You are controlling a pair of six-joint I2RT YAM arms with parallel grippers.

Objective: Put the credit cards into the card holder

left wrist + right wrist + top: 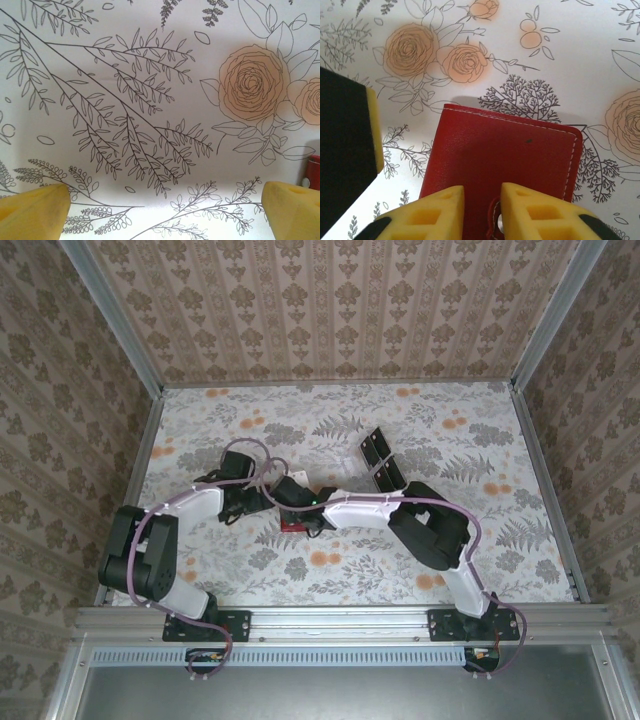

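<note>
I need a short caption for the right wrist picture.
Right hand, slightly open, at the closed red wallet on a flowered table.

A clear tray (378,461) lies on the floral tablecloth (500,530).

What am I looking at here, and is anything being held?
Two robot arms are bolted at the near edge of a flower-patterned table. One picture looks down from above; the other two come from cameras on each wrist. On the table lie a closed red card holder and a clear tray with dark rectangles. The left gripper hangs wide open over bare cloth, holding nothing. The right gripper has its yellow fingers close together at the holder's clasp tab; whether they pinch it is unclear.
</note>
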